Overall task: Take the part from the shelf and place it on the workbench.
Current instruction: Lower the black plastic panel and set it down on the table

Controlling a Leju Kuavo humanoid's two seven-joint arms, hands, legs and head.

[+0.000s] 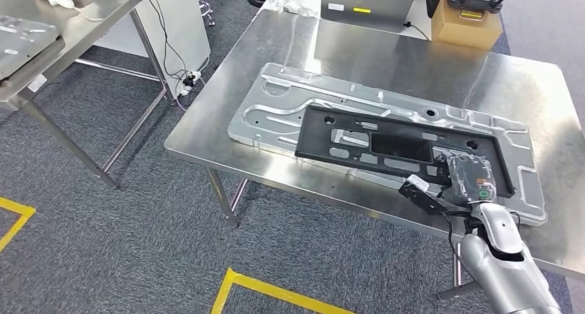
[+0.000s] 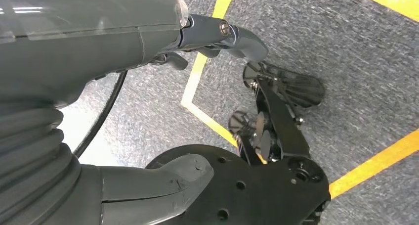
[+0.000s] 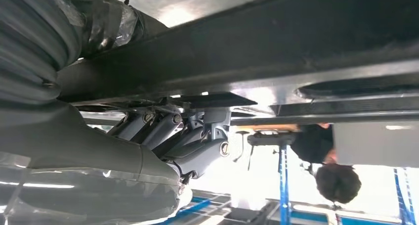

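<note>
The black part point(image 1: 403, 148) is lying flat on a silver stamped panel point(image 1: 290, 96) on the steel tabletop point(image 1: 386, 52) at centre right of the head view, the right hand point(image 1: 468, 179) is gripping its near right corner, and the left hand point(image 2: 148, 32), fingers point(image 2: 237, 34) open and holding nothing, is hanging over grey carpet point(image 2: 356, 42).

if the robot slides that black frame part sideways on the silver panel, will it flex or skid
The black frame part is flat with large cut-outs, so it probably flexes a little when held at one end, where the right hand rests. On the smooth ribbed silver panel it would likely skid easily, though ribs may catch its edges. It looks light for its size.
</note>
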